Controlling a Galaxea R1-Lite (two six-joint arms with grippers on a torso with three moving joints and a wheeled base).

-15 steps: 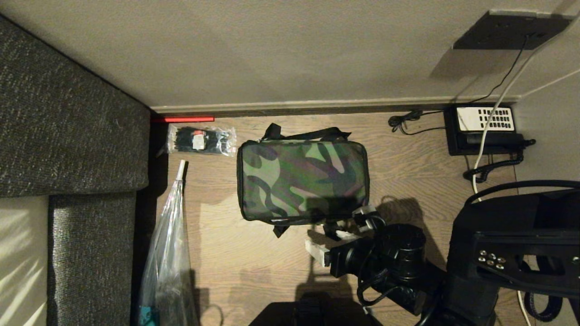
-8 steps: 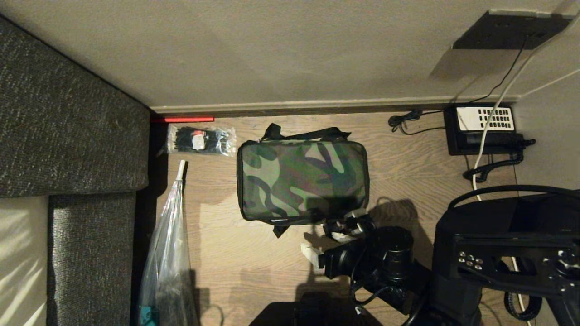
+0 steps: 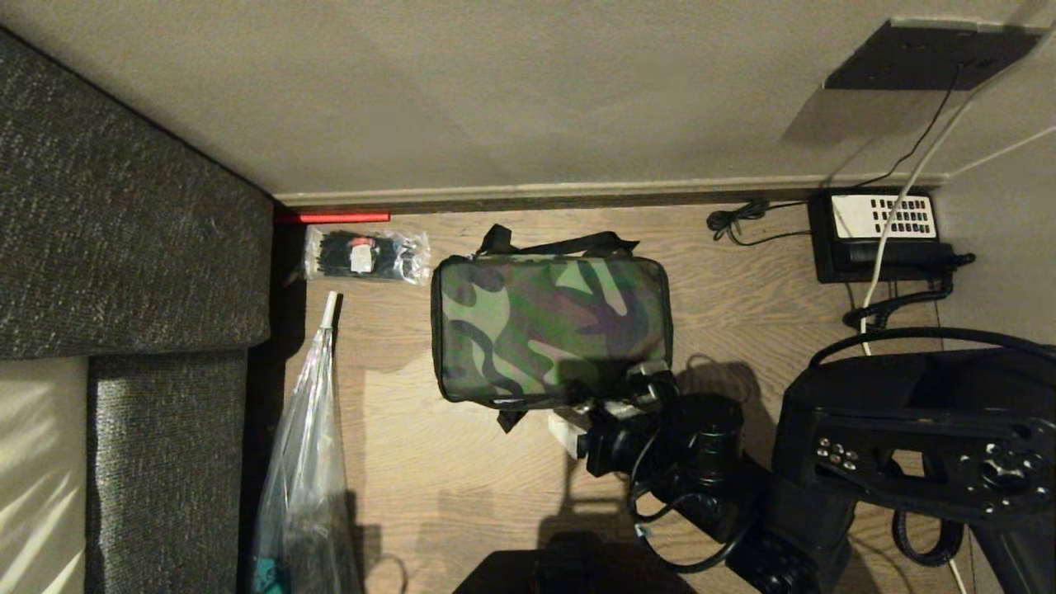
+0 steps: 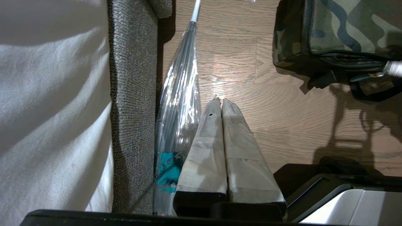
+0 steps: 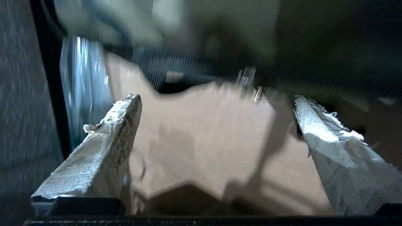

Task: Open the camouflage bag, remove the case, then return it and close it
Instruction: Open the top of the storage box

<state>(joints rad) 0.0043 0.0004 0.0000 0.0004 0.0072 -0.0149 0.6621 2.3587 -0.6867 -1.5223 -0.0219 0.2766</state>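
Camo-topped camouflage bag (image 3: 551,330) sits zipped shut on the wood floor (image 3: 742,305) near the wall. Right end effector (image 3: 606,402) is spread wide at its near edge; left end effector (image 4: 220,106) pinched together, parked.

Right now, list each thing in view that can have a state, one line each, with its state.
camouflage bag: lid down, flat on the floor.
right claw: open, empty, at the bag's near edge.
left claw: shut, empty, above the floor.
umbrella: furled, lying beside the sofa.
telephone: handset on its cradle.
packet of cable ties: lying flat by the wall.
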